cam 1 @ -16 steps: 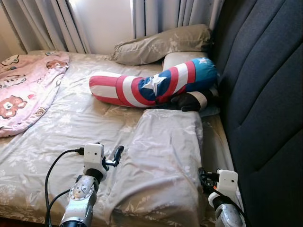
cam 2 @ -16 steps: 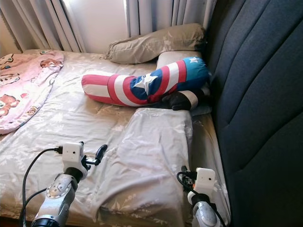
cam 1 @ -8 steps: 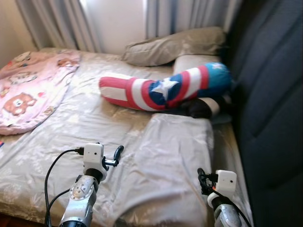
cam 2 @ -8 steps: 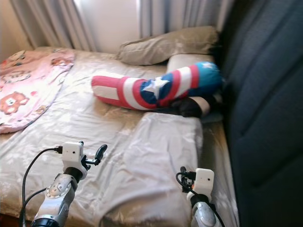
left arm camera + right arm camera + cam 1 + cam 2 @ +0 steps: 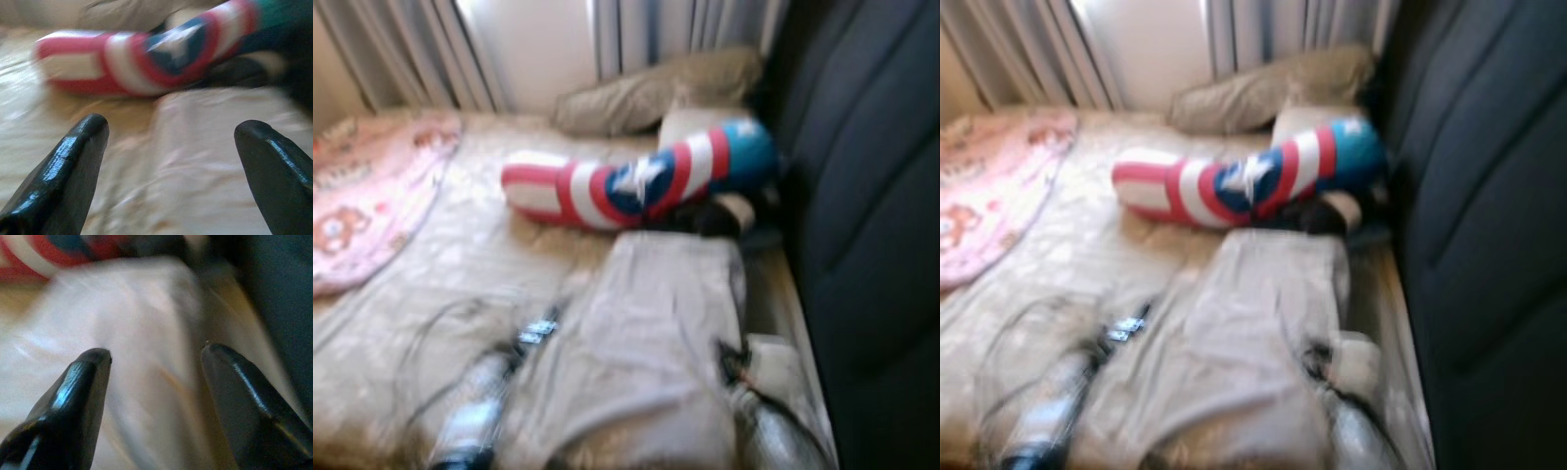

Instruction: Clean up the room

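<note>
A wide bed under a beige, faintly leaf-patterned sheet takes up most of the blurred head views, with a dark grey padded headboard running along its 3 o'clock side and grey curtains hanging beyond it at 12 o'clock. A pink blanket printed with brown bear figures lies spread at 9 o'clock. In the middle of the bed, towards 6 o'clock, sits a flat grey-beige pillow with a creased cover. At 12 o'clock from it lies a long bolster cushion banded in red and white, with a white star on a blue round and a teal-blue end at 2 o'clock; the end rests against the headboard. A dark soft thing, too blurred to name, is tucked just under the cushion's blue end. Behind the cushion a beige pillow lies at an angle, and a paler pillow peeks out beside it. No writing or brand can be read anywhere. The left pincer hovers over the sheet at 9 o'clock from the flat pillow, its two black fingers spread wide. The right pincer hangs over the flat pillow's edge nearest the headboard, at 5 o'clock, also spread wide and holding nothing.
</note>
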Controlling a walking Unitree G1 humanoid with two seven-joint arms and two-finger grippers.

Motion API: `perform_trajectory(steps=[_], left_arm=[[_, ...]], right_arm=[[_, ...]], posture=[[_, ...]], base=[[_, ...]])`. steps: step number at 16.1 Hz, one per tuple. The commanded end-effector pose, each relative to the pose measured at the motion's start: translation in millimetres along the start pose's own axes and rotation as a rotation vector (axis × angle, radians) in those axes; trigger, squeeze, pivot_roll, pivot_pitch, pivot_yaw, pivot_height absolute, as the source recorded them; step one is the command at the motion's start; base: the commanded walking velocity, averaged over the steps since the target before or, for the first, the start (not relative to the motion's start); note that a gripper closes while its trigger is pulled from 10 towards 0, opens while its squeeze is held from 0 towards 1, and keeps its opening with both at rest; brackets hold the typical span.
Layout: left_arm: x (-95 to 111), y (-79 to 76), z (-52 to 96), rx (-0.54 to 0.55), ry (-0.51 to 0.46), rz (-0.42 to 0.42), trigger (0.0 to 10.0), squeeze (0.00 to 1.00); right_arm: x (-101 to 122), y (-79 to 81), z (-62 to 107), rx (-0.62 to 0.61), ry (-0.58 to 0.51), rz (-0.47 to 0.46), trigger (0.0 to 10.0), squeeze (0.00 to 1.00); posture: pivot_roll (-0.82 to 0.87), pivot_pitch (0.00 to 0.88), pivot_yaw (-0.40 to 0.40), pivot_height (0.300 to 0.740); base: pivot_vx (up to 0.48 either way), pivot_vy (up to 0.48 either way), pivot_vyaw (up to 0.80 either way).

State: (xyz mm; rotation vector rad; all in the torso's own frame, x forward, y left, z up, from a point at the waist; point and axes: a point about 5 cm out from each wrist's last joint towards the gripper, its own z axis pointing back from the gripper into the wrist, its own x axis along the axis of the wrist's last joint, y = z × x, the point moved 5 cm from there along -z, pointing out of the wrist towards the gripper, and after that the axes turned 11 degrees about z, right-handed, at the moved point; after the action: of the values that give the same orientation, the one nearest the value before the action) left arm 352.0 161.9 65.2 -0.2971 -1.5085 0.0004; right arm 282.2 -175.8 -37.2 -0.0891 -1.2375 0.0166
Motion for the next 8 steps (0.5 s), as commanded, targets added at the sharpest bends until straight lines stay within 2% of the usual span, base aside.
perform_trajectory(steps=[1,5,8], left_arm=[[-9,8.3,4.4,0.016,0.043,0.009,10.0,0.0],[-8,2.3,-3.4,0.013,0.04,0.069,10.0,0.0],[-7,4.8,-3.4,0.035,0.021,0.071,10.0,0.0]], right_arm=[[6,7.1,-3.8,0.009,-0.015,-0.013,10.0,0.0],[14,3.6,-7.0,-0.011,-0.043,-0.02,10.0,0.0],[26,-0.8,-11.6,-0.025,-0.084,-0.011,10.0,0.0]], posture=[[-0.03,0.0,-0.02,0.74],[-0.04,0.0,-0.019,0.74],[-0.04,0.0,-0.018,0.74]], base=[[0.0,0.0,0.0],[0.0,0.0,0.0],[0.0,0.0,0.0]])
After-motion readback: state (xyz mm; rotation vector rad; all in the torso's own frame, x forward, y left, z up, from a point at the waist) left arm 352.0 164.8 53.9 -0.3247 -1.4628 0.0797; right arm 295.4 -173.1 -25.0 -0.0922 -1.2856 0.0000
